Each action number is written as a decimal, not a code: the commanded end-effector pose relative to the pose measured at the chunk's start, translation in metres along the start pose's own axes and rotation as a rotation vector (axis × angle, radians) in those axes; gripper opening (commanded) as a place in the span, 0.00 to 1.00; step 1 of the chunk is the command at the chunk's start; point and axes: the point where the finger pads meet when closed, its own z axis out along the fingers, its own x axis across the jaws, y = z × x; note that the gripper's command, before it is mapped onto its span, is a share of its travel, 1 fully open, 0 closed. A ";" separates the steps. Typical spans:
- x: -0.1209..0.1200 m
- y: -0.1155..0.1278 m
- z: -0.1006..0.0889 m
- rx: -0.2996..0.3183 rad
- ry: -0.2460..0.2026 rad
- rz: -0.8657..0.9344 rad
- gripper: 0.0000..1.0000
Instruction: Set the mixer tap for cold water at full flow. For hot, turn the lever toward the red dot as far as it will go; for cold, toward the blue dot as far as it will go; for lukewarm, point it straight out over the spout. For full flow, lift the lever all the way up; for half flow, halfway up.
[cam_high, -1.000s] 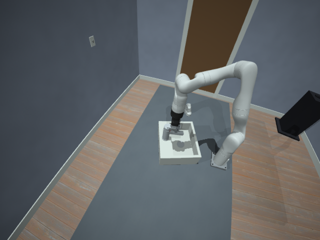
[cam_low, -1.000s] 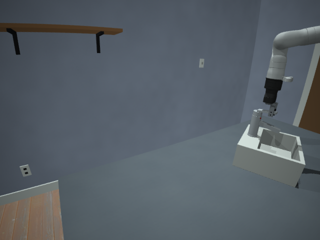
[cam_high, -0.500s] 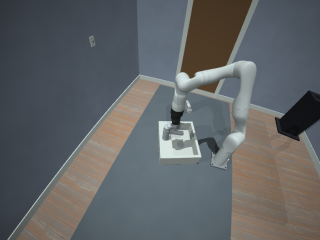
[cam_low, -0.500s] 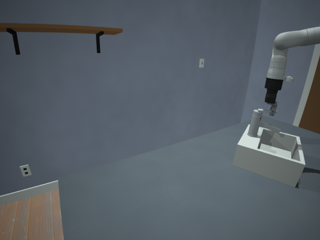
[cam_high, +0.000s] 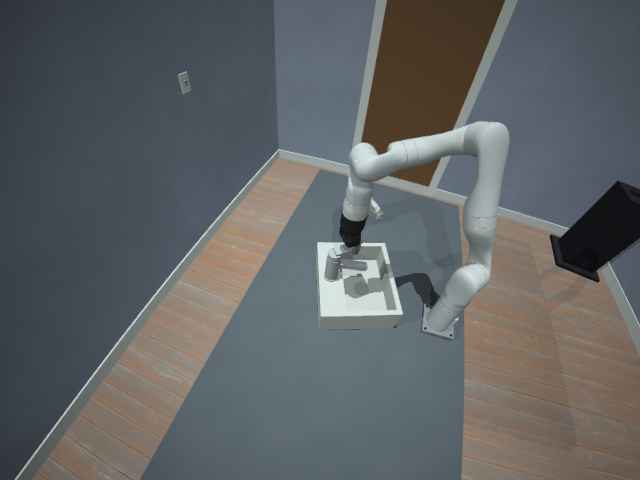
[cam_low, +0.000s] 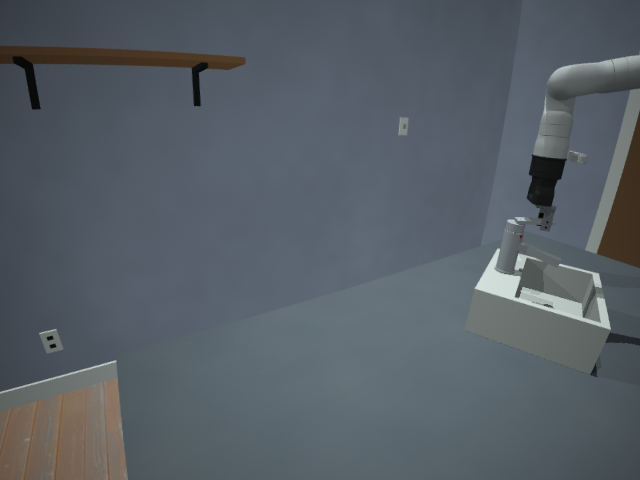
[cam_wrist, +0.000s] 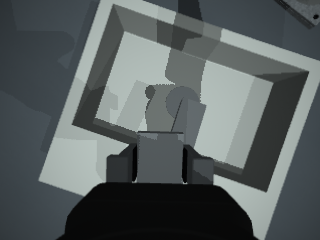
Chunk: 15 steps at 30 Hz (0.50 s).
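A grey mixer tap (cam_high: 333, 267) stands on the left rim of a white sink basin (cam_high: 359, 286); it also shows in the exterior view (cam_low: 509, 250). A red dot (cam_low: 521, 236) shows on the tap body. The spout (cam_low: 540, 254) reaches out over the basin. The lever (cam_low: 529, 221) sticks out from the tap top, about level, turned away from the spout toward the far side. My gripper (cam_low: 543, 223) comes down from above and is shut on the lever's end. In the wrist view the lever (cam_wrist: 159, 157) sits between my fingers. The blue dot is hidden.
The arm's base (cam_high: 439, 325) is bolted to the floor right of the basin. A black stand (cam_high: 599, 232) is at the right wall. A brown door (cam_high: 423, 87) is behind the arm. A wooden shelf (cam_low: 118, 56) hangs on the wall.
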 end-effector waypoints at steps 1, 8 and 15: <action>-0.002 0.000 -0.001 -0.002 0.002 -0.030 0.00; -0.009 0.001 -0.001 -0.002 0.002 -0.126 0.00; -0.012 0.001 -0.001 -0.002 0.001 -0.177 0.00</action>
